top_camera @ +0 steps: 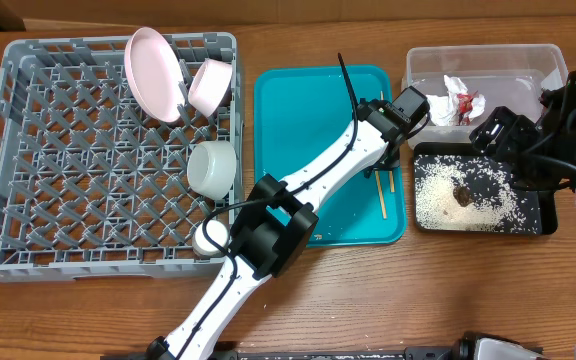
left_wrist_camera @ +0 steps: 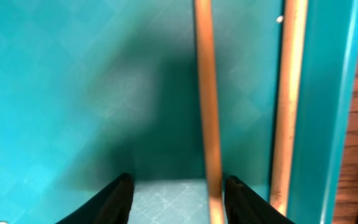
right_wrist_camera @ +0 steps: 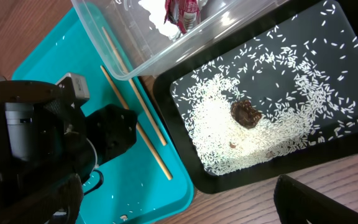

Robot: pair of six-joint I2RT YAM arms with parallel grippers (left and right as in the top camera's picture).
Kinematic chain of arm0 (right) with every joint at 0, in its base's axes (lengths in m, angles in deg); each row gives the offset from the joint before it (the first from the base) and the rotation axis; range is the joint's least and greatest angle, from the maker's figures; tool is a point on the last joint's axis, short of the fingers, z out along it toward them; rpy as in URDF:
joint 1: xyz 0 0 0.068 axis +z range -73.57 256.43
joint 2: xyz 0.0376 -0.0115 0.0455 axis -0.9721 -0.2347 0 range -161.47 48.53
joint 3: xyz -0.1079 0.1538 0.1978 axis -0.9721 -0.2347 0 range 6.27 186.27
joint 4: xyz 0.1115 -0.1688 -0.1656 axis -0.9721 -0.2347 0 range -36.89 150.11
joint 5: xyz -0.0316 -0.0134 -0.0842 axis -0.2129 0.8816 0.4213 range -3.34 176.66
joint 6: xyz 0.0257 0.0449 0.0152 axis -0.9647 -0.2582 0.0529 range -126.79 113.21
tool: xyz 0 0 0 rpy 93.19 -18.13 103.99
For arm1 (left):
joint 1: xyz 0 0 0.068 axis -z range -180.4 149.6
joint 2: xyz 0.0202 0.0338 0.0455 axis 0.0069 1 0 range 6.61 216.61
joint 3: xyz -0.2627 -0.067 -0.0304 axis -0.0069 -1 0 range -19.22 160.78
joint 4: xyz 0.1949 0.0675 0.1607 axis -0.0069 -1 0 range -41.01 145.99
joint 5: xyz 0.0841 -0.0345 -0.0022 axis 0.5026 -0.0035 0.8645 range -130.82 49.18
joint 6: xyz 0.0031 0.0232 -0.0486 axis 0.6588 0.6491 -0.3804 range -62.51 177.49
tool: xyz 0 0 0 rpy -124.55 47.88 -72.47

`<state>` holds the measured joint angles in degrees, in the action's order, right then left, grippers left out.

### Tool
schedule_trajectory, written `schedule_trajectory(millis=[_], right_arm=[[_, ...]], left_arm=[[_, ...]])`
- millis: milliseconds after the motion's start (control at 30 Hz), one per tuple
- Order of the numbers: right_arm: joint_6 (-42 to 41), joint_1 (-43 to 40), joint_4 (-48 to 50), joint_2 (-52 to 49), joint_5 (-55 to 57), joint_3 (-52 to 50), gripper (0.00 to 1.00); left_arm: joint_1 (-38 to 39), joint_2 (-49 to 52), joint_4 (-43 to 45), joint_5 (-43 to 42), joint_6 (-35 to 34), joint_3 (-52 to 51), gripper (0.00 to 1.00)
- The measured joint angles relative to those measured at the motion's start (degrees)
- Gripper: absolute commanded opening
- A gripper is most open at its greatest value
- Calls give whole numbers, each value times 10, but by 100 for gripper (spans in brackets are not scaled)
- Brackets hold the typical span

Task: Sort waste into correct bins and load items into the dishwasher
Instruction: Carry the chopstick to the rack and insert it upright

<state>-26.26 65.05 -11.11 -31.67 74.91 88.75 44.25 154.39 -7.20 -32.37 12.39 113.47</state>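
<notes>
A teal tray [top_camera: 288, 110] lies flat on the table [top_camera: 438, 290], near its middle, with its long sides running away from the front edge. It is rectangular, with rounded corners and a low raised rim. Up close its floor shows a faint diamond pattern and fine scratches. The table is brown wood, its grain running left to right.

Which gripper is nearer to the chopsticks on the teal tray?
Left. The left gripper sits right over the chopsticks, one between its jaws; the right gripper hangs off to the side, by the black tray.
</notes>
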Motion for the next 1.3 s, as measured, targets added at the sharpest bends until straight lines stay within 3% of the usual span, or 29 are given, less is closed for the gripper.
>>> schedule_trajectory(millis=[100,167,200,433,667,867,1033,1167,1300], right_arm=[[0,0,0,0,0,0,100],[0,0,0,0,0,0,100],[0,0,0,0,0,0,100],[0,0,0,0,0,0,100],[0,0,0,0,0,0,100],[0,0,0,0,0,0,100],[0,0,0,0,0,0,100],[0,0,0,0,0,0,100],[0,0,0,0,0,0,100]], left_arm=[[0,0,-6,3,-1,0,28],[0,0,-9,4,0,0,8],[0,0,-11,4,0,0,4],[-8,0,-37,2,11,7,4],[-52,-1,-173,-3,41,95,4],[-111,-82,-320,9,130,194,4],[-179,-213,-333,1,235,203,4],[-239,-283,-332,-25,289,181,4],[-295,-353,-334,-35,315,51,4]])
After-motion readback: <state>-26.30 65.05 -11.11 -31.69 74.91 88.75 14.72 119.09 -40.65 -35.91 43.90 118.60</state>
